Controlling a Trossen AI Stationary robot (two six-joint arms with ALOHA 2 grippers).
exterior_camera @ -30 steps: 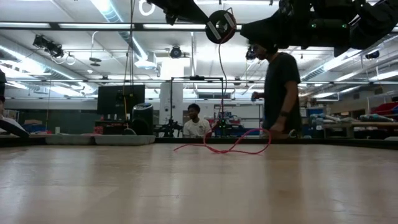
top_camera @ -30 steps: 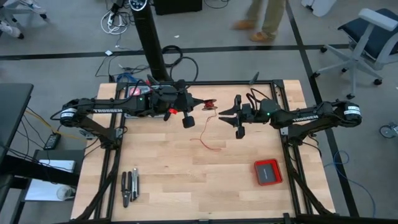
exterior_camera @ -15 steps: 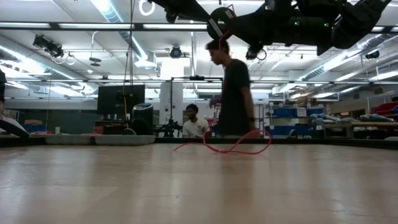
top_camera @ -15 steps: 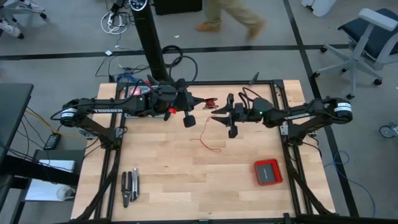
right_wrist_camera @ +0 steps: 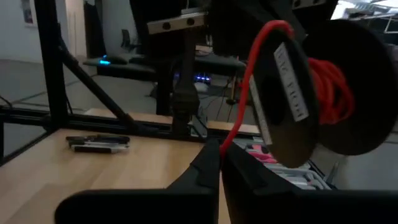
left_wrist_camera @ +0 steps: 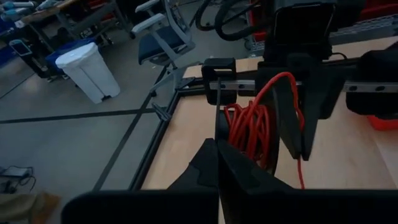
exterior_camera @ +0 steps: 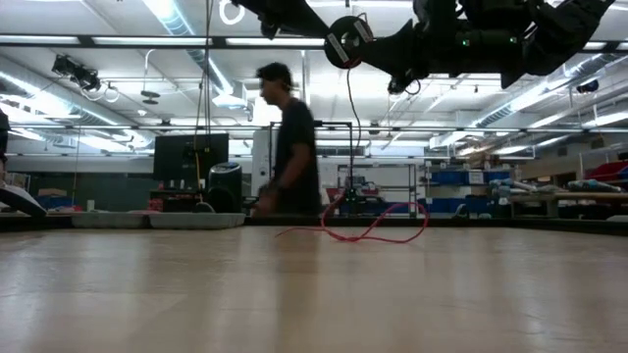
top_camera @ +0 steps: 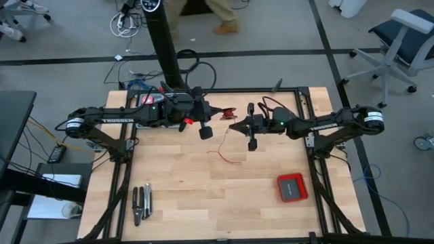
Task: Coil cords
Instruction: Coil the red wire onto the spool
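Red wire (top_camera: 228,150) pinched in right gripper (top_camera: 234,127) just beside spool (top_camera: 229,114), spool clamped in shut left gripper (top_camera: 214,114), slack looping on desk (top_camera: 176,196) below spool; likely to slip or snag if pulled taut.

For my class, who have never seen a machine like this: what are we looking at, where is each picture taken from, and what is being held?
Two dark robot arms work over a wooden table. One picture looks down from above, one looks level across the tabletop, and two come from cameras on the wrists. The left gripper is shut on a small black spool wound with red wire, held above the table. The right gripper is pinched shut on the wire just below the spool; the rest lies in loose loops. Also on the table: a red box and pliers. A person walks behind.
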